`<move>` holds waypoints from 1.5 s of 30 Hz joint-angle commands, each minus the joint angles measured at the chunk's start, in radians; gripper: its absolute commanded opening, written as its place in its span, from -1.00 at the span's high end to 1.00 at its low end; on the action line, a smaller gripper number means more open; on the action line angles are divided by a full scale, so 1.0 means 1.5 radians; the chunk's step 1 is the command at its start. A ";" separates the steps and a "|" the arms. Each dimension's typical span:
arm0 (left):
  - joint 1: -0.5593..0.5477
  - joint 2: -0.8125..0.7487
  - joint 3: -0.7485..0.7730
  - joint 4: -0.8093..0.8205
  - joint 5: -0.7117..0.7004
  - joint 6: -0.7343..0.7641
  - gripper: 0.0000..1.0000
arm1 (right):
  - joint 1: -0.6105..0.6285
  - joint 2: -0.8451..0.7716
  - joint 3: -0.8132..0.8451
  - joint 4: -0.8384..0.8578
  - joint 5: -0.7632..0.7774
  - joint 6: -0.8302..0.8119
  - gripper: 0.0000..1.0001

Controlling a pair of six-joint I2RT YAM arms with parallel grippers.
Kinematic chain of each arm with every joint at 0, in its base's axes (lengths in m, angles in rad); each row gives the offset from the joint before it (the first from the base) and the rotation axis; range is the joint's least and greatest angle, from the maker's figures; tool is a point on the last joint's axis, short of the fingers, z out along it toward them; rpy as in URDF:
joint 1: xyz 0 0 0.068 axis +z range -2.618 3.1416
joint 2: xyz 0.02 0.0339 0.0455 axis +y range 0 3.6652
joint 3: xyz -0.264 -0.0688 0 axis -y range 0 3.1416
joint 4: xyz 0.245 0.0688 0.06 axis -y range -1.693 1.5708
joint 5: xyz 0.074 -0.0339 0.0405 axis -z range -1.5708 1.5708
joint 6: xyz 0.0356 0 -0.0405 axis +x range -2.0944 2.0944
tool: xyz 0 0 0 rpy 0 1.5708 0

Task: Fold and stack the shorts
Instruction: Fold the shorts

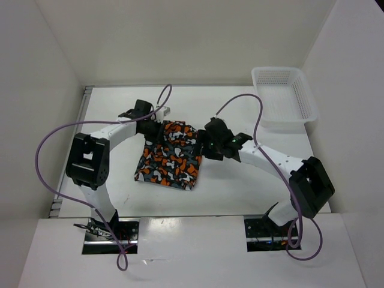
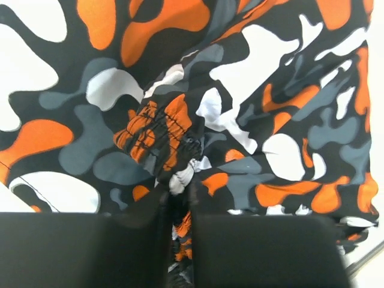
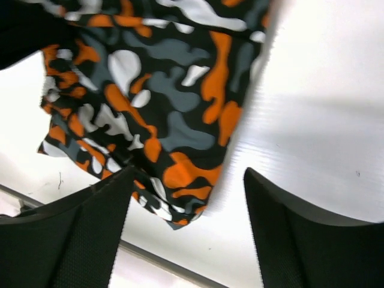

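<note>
The shorts point(image 1: 169, 159) lie in the middle of the desk point(image 1: 240, 195), between the two arms. In the top view they sit a little left of centre. The white mesh basket point(image 1: 277, 69) stands well apart at the upper right.

The left hand point(image 2: 179, 209) meets the cloth at its upper left corner in the top view. Its wrist view shows the two fingers drawn close together, with a puckered, gathered strip of printed fabric caught in the narrow gap, so it is pinching the shorts. The gathered strip looks like an elastic waistband. I judge that a grip there lets the arm carry one edge over the rest to make a fold.

The right hand point(image 3: 189, 177) sits at the right edge of the cloth in the top view, just beside it. In its own camera the fingers are spread wide with a corner of the printed fabric and some bare desk between them, and the rest of the fabric lies beyond, in the upper left of that frame. It holds nothing. My guess is that it is there either to pin the side down or to take a corner.

In the top view the shorts' long axis runs from the top of the frame toward the bottom, leaning slightly. The narrower, bunched end points up toward the far side. The broader, flatter end points down toward the arm bases, and its lower edge slants toward the lower right. I cannot tell whether that shape already holds a fold.
</note>
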 commanded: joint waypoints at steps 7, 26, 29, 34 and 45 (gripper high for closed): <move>0.042 -0.079 0.017 -0.062 0.065 0.006 1.00 | -0.052 0.051 -0.045 0.116 -0.114 0.021 -0.72; 0.132 -0.063 -0.037 -0.067 0.084 0.006 1.00 | -0.039 0.203 -0.007 0.248 -0.190 0.046 -0.37; 0.132 -0.094 -0.051 -0.046 0.070 0.006 1.00 | -0.021 0.228 0.001 0.261 -0.184 0.047 -0.17; 0.132 -0.115 -0.044 -0.060 0.053 0.006 1.00 | -0.021 0.247 0.018 0.309 -0.190 0.053 -0.17; 0.132 -0.109 -0.038 -0.059 0.062 0.006 1.00 | -0.015 0.263 0.031 0.341 -0.178 0.053 0.88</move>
